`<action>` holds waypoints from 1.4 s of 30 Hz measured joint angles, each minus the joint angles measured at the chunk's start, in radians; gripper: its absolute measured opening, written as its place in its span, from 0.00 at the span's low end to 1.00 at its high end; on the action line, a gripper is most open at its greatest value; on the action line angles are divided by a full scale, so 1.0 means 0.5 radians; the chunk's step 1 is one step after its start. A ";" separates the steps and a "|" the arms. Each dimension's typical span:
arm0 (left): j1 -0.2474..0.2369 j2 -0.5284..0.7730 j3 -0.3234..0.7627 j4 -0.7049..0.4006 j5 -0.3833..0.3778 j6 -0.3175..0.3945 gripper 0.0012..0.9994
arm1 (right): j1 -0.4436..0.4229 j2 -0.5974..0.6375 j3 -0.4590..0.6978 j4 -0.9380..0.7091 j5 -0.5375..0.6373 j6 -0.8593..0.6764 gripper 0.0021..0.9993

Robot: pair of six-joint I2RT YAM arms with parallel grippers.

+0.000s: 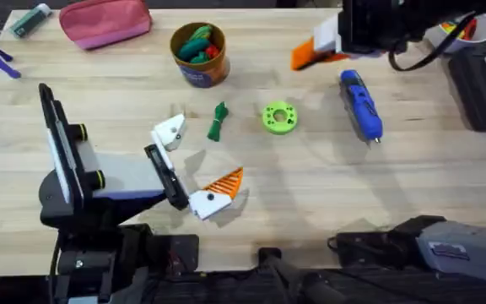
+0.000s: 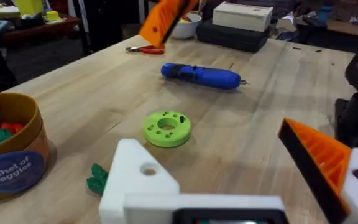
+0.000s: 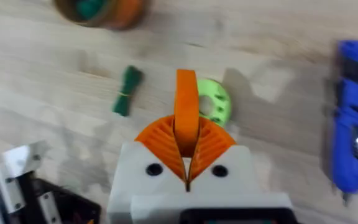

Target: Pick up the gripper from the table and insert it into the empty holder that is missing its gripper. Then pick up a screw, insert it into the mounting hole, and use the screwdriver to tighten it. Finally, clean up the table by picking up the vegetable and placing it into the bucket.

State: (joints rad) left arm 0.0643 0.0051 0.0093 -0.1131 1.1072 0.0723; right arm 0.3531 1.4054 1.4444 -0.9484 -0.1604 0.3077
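Note:
My right gripper (image 1: pixel 315 51) hangs above the table's far right, its orange pads (image 3: pixel 160 134) shut on the small orange gripper piece (image 3: pixel 186 102), which sticks out between them. My left gripper (image 1: pixel 191 165) stands open near the front left. One of its fingers is the bare white holder (image 1: pixel 169 133) (image 2: pixel 138 177) with a dark hole; the other carries an orange wedge (image 1: pixel 224 181). The dark green vegetable (image 1: pixel 218 121) lies beside the holder. The bucket (image 1: pixel 199 52) stands behind it, holding toy vegetables. The blue screwdriver (image 1: pixel 361 104) lies on the right.
A bright green disc (image 1: pixel 279 117) with holes lies between the vegetable and the screwdriver. A pink pouch (image 1: pixel 105 21) sits at the back left. A white bowl (image 1: pixel 458 29) and a black box (image 1: pixel 479 84) stand at the back right, with red-handled pliers (image 2: pixel 145 49) nearby.

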 joint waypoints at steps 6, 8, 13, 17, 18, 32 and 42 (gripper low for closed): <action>0.000 0.000 0.000 0.000 0.000 0.000 0.99 | 0.000 -0.122 -0.408 0.471 -0.389 0.051 0.01; 0.000 0.000 0.000 0.000 0.000 0.000 0.99 | -0.001 -0.129 -0.564 0.634 -0.547 0.084 0.01; 0.000 0.000 0.000 0.000 0.000 0.000 0.99 | -0.002 -0.127 -0.912 1.179 -1.064 0.141 0.01; 0.000 0.000 0.000 0.001 0.000 0.000 0.99 | -0.002 -0.127 -1.137 1.631 -1.412 0.255 0.01; 0.000 0.000 0.000 0.000 0.000 0.000 0.99 | -0.002 -0.127 -1.180 1.719 -1.485 0.295 0.01; 0.000 0.000 0.000 0.001 0.000 0.000 0.99 | -0.002 -0.097 -1.511 2.848 -2.131 0.915 0.01; 0.000 0.000 0.000 0.000 0.000 0.000 0.99 | -0.002 0.237 -1.555 3.544 -2.482 1.297 0.01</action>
State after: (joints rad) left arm 0.0643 0.0051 0.0093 -0.1131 1.1072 0.0723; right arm 0.3523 1.5240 0.6670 0.8236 -1.4015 0.9562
